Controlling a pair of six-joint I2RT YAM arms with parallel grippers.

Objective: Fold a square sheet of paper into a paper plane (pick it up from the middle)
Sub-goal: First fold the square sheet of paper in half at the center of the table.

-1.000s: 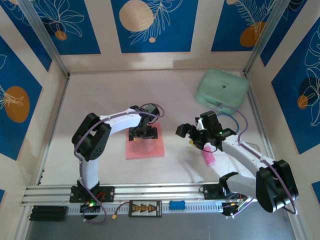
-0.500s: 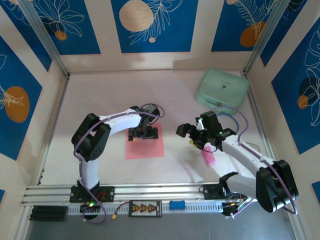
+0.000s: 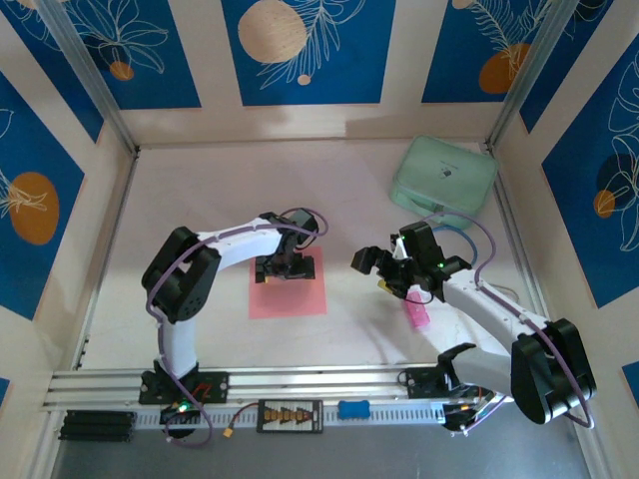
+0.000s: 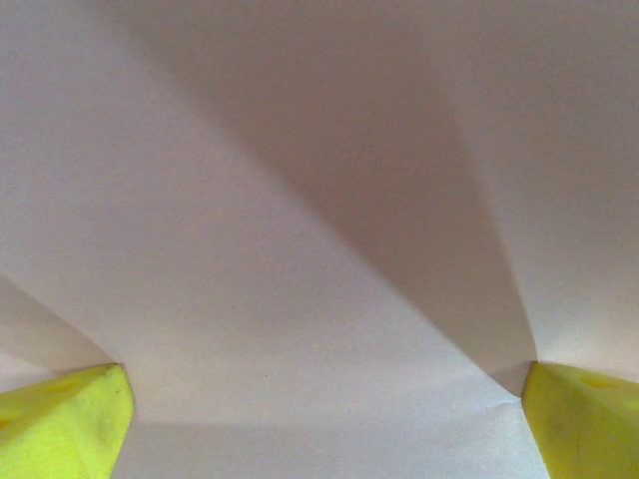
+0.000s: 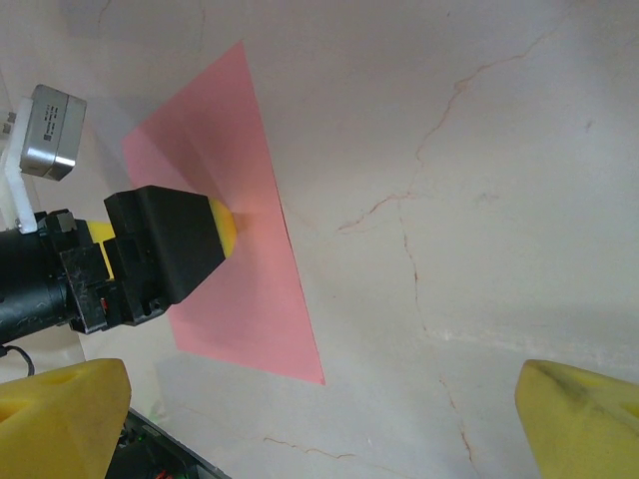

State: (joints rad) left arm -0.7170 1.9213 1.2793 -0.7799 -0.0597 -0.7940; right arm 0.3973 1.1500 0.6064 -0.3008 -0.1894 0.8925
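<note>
One sheet, one stick and one case are being shown between two arms.
One thin salmon-pink square sheet of paper (image 3: 290,295) is being kept flat mid-table, the left gripper (image 3: 287,267) being held low over its far half, jaws wide apart. The right gripper (image 3: 377,271), jaws equally apart, is being held above one chunky bright-pink stick (image 3: 415,314), one mint-green rounded case (image 3: 444,180) behind.

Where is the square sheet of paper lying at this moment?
In the top view, the square sheet of paper lies on the table, left of centre, under the open left gripper and left of the right gripper.
</note>
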